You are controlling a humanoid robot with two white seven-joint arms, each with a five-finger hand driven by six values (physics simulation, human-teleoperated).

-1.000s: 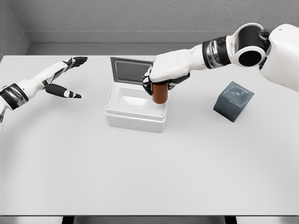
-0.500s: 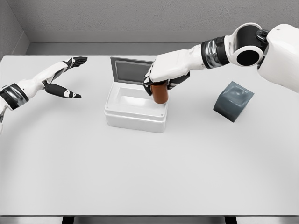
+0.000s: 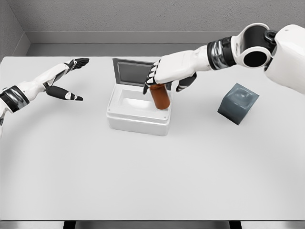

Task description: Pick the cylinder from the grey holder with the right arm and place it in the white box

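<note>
The brown cylinder (image 3: pixel 160 97) sits at the right end of the white box (image 3: pixel 138 117), its lower end on or just over the box's right rim and its top end just under the right hand (image 3: pixel 167 74). Its long axis is tilted rather than upright: the top leans toward the left and back of the scene, the bottom points down and to the right. The right hand hovers over that top end with its fingers (image 3: pixel 150 83) spread and its thumb (image 3: pixel 186 82) swung out to the right; whether any fingertip touches the cylinder cannot be told, but none of them wraps around it. The box's lid (image 3: pixel 133 71) stands raised behind the opening, its dark inner face toward the camera. The grey holder (image 3: pixel 238 103) rests on the white table (image 3: pixel 152 176) well to the right of the box, apart from it. The left hand (image 3: pixel 66 81) is held above the table's left side with fingers extended and thumb apart, holding nothing.
</note>
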